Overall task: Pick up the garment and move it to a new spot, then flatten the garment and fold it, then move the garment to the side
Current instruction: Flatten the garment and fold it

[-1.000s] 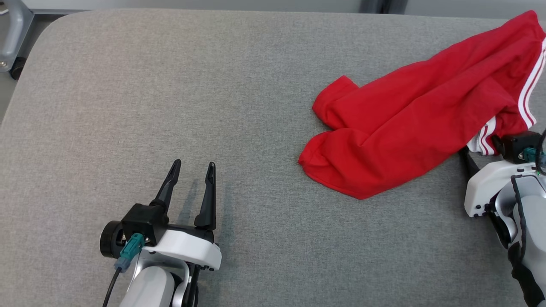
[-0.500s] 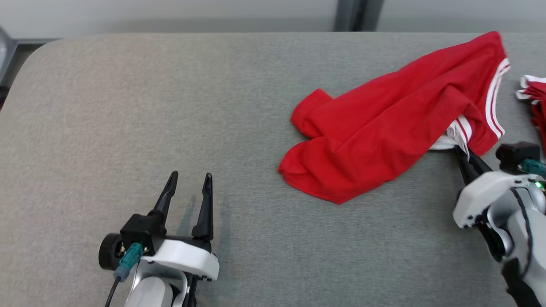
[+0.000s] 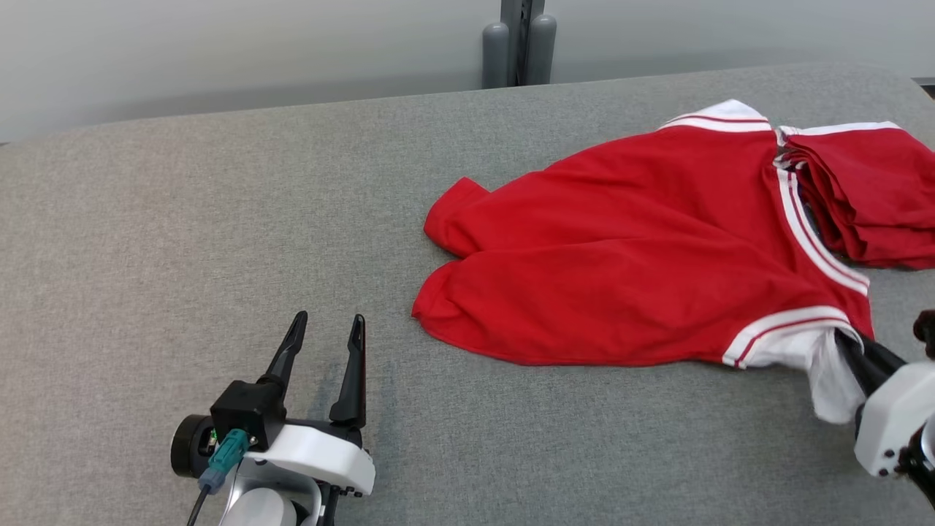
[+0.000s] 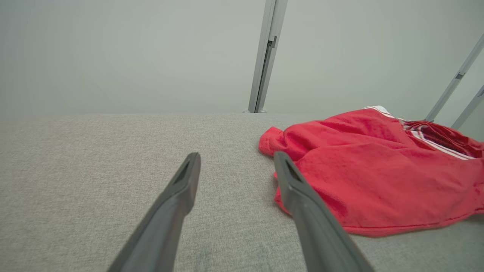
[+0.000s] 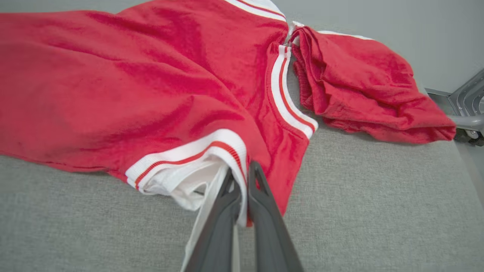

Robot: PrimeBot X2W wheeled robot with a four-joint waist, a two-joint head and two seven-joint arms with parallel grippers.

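At the near right edge of the grey worktop [image 3: 182, 241], the right pincer [image 3: 851, 351] is clamped shut on the garment [image 3: 621, 277]. In the right wrist view its two dark fingers [image 5: 264, 219] are pressed together over the white, red-striped hem [image 5: 189, 153], and a fold of white lining is caught between them. From that gripped corner the red garment is spread leftward and farther across the right half of the worktop. It lies mostly flat, with a few shallow creases, and its rounded left edge is turned toward the middle. Just beside its far right corner a bunched red bundle [image 3: 869, 190] with the same white trim is seen; whether it is joined to the garment cannot be told. At the near left, the left pincer [image 3: 326, 321] is held spread wide over bare cloth with nothing between its fingers, and it is pointed toward the far side. It is set apart from the garment's left edge. Behind the worktop a grey post [image 3: 518, 44] is seen against a pale wall.
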